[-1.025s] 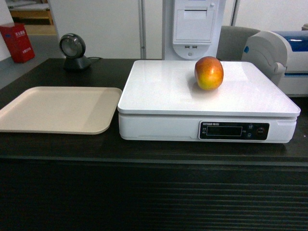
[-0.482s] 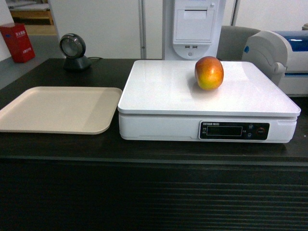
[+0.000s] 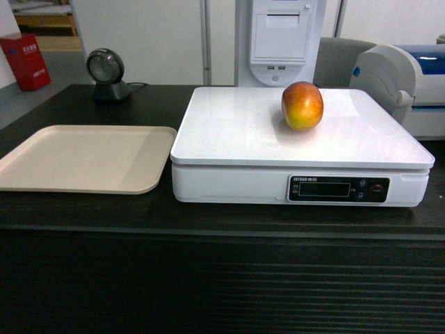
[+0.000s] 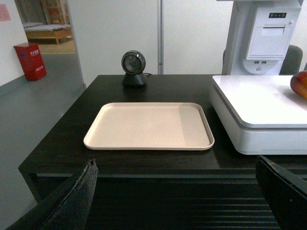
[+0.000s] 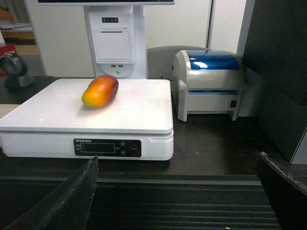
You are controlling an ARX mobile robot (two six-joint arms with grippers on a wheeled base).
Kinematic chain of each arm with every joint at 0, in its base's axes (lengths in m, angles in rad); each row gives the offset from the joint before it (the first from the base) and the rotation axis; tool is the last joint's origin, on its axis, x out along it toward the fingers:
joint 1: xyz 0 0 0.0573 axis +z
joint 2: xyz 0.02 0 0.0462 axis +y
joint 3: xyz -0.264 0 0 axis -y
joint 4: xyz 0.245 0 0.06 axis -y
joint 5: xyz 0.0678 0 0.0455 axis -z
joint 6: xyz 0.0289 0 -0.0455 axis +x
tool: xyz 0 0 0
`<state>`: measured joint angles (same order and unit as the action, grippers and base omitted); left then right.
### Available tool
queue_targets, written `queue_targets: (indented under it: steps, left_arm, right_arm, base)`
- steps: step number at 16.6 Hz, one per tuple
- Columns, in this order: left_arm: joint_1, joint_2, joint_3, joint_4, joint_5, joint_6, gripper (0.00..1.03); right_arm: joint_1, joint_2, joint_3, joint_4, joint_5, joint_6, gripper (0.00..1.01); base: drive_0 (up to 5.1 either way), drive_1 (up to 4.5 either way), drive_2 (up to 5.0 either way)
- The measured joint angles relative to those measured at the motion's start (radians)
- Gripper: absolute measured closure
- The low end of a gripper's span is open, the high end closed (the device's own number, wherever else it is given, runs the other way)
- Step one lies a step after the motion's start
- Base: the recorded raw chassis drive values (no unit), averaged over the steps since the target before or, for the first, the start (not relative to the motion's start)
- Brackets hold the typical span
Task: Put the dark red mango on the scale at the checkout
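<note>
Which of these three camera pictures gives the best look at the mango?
The right wrist view: the dark red mango shows whole and side-on, lying on the scale. The head view also shows it whole, but end-on, so it looks round. The left wrist view catches only a sliver at the frame edge.

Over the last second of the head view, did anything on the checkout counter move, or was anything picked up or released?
Nothing visibly changed. The dark red mango lies where it was on the white scale, free of either claw, and the beige tray and the round scanner sit as before.
</note>
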<state>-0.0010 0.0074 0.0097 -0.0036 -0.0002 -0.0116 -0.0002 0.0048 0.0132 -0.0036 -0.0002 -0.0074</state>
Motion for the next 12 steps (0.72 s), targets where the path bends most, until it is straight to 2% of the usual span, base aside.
queue_targets:
  steps: [1, 12]
  left_arm:
    - [0.0, 0.0, 0.0, 0.0, 0.0, 0.0, 0.05]
    - [0.0, 0.0, 0.0, 0.0, 0.0, 0.0, 0.05]
  right_arm:
    - [0.0, 0.0, 0.0, 0.0, 0.0, 0.0, 0.03]
    - [0.0, 0.0, 0.0, 0.0, 0.0, 0.0, 0.03]
  base:
    - [0.0, 0.0, 0.0]
    - [0.0, 0.0, 0.0]
